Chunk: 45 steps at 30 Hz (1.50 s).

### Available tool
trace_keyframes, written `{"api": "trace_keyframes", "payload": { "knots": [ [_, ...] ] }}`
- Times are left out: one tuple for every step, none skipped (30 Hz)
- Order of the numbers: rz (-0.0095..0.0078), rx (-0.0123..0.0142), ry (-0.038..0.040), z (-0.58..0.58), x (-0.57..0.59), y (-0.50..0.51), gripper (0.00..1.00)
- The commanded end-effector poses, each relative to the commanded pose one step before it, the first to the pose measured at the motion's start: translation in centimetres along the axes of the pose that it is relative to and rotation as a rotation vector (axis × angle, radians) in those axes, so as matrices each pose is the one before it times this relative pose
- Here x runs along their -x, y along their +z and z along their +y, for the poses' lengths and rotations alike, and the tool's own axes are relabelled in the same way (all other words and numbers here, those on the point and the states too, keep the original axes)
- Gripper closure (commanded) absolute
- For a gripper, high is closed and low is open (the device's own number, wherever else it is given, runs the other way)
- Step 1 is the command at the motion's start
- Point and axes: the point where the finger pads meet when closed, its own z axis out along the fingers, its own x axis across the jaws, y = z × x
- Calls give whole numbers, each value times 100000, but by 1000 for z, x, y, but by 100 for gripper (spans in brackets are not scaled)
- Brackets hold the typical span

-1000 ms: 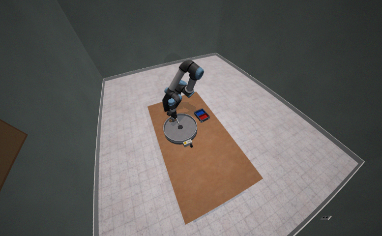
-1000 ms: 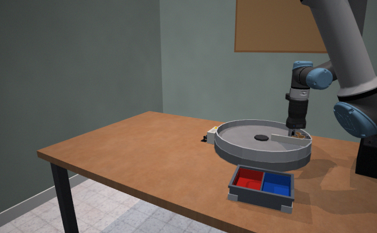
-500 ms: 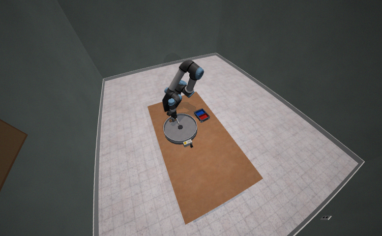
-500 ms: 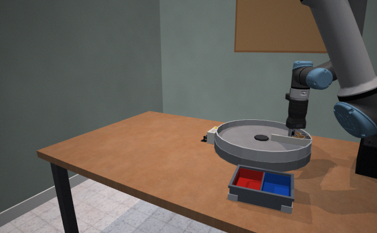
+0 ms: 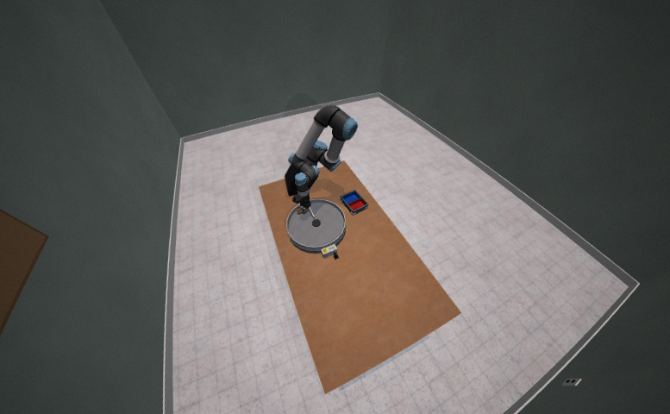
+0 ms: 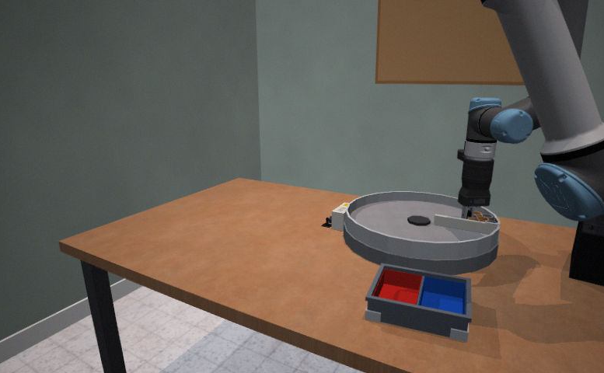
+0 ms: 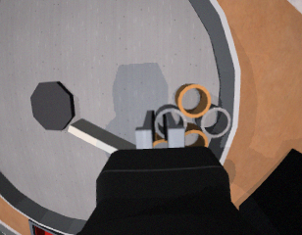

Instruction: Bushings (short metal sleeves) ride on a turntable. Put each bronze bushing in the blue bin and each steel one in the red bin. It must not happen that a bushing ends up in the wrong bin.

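My gripper is low over the turntable. Its fingers are shut with a small gap and appear to pinch the left wall of a steel bushing, one finger outside and one inside the ring; the contact is partly hidden. A bronze bushing stands just beyond, with another steel bushing at the rim. Another bronze bushing and a bronze arc show partly behind the gripper. The blue bin and red bin look empty.
A pale fence bar runs from near the dark hub to the rim, beside the fingers. The turntable's raised rim is close to the bushings. A small white box sits against the turntable.
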Motion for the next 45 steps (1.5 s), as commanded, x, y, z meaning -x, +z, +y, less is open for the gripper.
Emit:
{"api": "trace_keyframes", "payload": {
  "knots": [
    [-26, -122, -13, -44, 7, -38, 100],
    [0, 0, 0, 0, 0, 0, 100],
    [0, 0, 0, 0, 0, 0, 100],
    [0, 0, 0, 0, 0, 0, 100],
    [0, 0, 0, 0, 0, 0, 100],
    [0, 0, 0, 0, 0, 0, 100],
    [0, 0, 0, 0, 0, 0, 100],
    [0, 0, 0, 0, 0, 0, 100],
    [0, 0, 0, 0, 0, 0, 100],
    [0, 0, 0, 0, 0, 0, 100],
    [-1, -1, -1, 0, 0, 0, 100],
    [0, 0, 0, 0, 0, 0, 100],
    [0, 0, 0, 0, 0, 0, 100],
    [0, 0, 0, 0, 0, 0, 100],
    [0, 0, 0, 0, 0, 0, 100],
    [0, 0, 0, 0, 0, 0, 100],
    [0, 0, 0, 0, 0, 0, 100],
    [0, 0, 0, 0, 0, 0, 100],
    [0, 0, 0, 0, 0, 0, 100],
    [0, 0, 0, 0, 0, 0, 100],
    [0, 0, 0, 0, 0, 0, 100],
    [0, 0, 0, 0, 0, 0, 100],
    [0, 0, 0, 0, 0, 0, 100],
    [0, 0, 0, 0, 0, 0, 100],
    [0, 0, 0, 0, 0, 0, 100],
    [0, 0, 0, 0, 0, 0, 100],
    [0, 0, 0, 0, 0, 0, 100],
    [0, -1, 0, 0, 0, -60, 100],
    [0, 0, 0, 0, 0, -60, 100],
    [0, 0, 0, 0, 0, -60, 100],
    [0, 0, 0, 0, 0, -60, 100],
    [0, 0, 0, 0, 0, -60, 100],
    [0, 0, 0, 0, 0, 0, 100],
    [0, 0, 0, 0, 0, 0, 100],
    [0, 0, 0, 0, 0, 0, 100],
    [0, 0, 0, 0, 0, -60, 100],
    [0, 0, 0, 0, 0, -60, 100],
    [0, 0, 0, 0, 0, -60, 100],
    [0, 0, 0, 0, 0, -60, 100],
    [0, 0, 0, 0, 0, -60, 100],
    [0, 0, 0, 0, 0, 0, 100],
    [0, 0, 0, 0, 0, 0, 100],
    [0, 0, 0, 0, 0, 0, 100],
    [0, 0, 0, 0, 0, 0, 100],
    [0, 0, 0, 0, 0, 0, 100]
  ]
}}
